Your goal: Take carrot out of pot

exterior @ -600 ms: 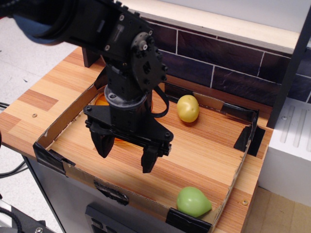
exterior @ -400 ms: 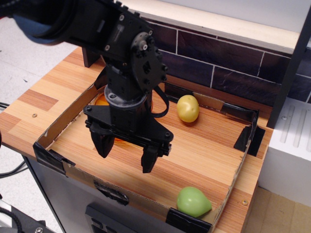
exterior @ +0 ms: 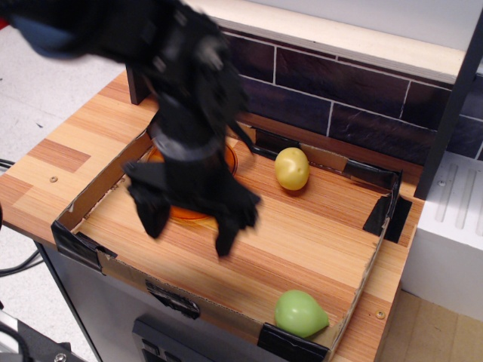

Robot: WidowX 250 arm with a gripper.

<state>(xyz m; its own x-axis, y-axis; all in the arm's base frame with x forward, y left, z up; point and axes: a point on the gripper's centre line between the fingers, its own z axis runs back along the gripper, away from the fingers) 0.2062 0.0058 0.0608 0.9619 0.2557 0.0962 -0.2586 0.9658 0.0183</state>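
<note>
Your gripper [exterior: 190,226] hangs blurred with jaws spread and empty, in front of the pot [exterior: 192,188]; the arm hides most of the pot, so you cannot see the carrot, presumably inside. Come down blind and a finger may strike the rim, tipping or shoving the pot across the tabletop [exterior: 317,226].
</note>
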